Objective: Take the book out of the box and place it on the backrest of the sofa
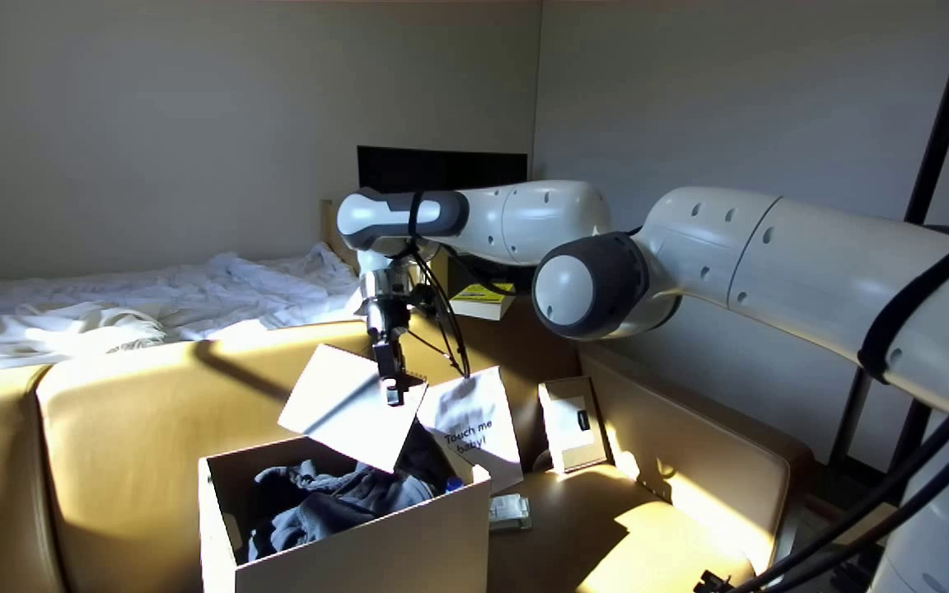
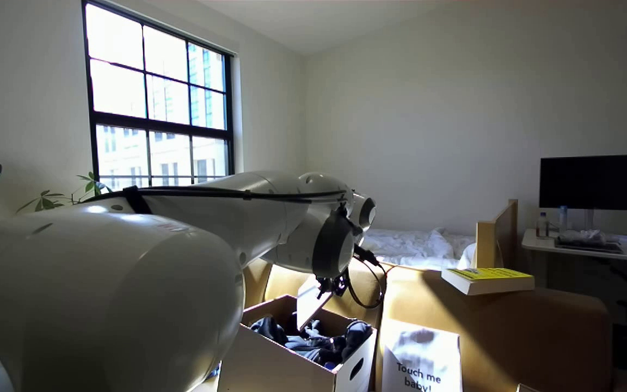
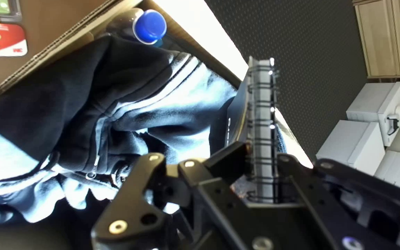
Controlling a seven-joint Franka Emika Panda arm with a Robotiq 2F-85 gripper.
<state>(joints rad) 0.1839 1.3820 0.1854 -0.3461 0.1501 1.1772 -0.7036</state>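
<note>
Wire-bound book (image 3: 263, 104) pinched in the gripper (image 3: 264, 158), a jaw against each side of its spine. Left of it, dark clothes (image 3: 127, 104) heaped in the box (image 3: 64, 44), partly lit, a blue-capped bottle (image 3: 149, 27) at the far corner. Outside the left wall, a red-and-white packet (image 3: 2, 41) on the brown sofa (image 3: 47, 21); to the right, dark dotted floor (image 3: 299, 52).

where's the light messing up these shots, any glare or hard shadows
In an exterior view, the window glares, its upper left panes burnt to white; in an exterior view, shadow streaks cross the book and the sofa; in the wrist view, sunlit patches of the clothes bleach to bluish white while shaded folds go nearly black.
</note>
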